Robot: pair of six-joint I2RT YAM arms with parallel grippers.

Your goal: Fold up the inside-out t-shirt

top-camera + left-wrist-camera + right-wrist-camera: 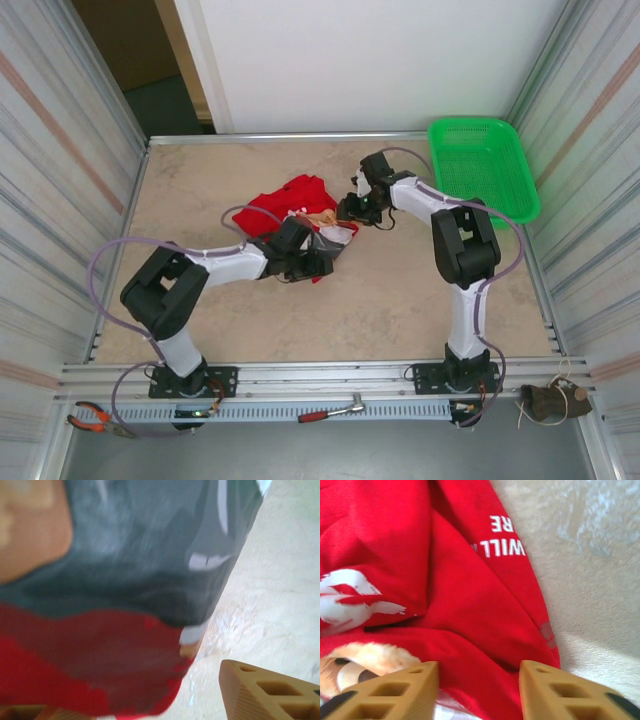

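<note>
The t-shirt (pixel 290 200) lay in a crumpled red heap near the middle of the table (pixel 420 300), a little toward 11 o'clock from its centre. A patch of grey and white print showed at its 5 o'clock edge, and the right wrist view showed white lettering upside down.

The left claw (pixel 315 262) sat at that 5 o'clock edge. Its jaws stood wide apart with printed cloth hanging between them, close to the lens. The right claw (pixel 476 672) sat at the heap's 3 o'clock edge, jaws apart over a red fold and not visibly pinching it.

By my reading, the job had barely begun. No sleeve or hem was laid flat and no clean fold showed. Spreading the shirt out, squaring it and folding it all remained.

A green basket (pixel 485 165) stood in the table's 2 o'clock corner, well apart from the shirt.
</note>
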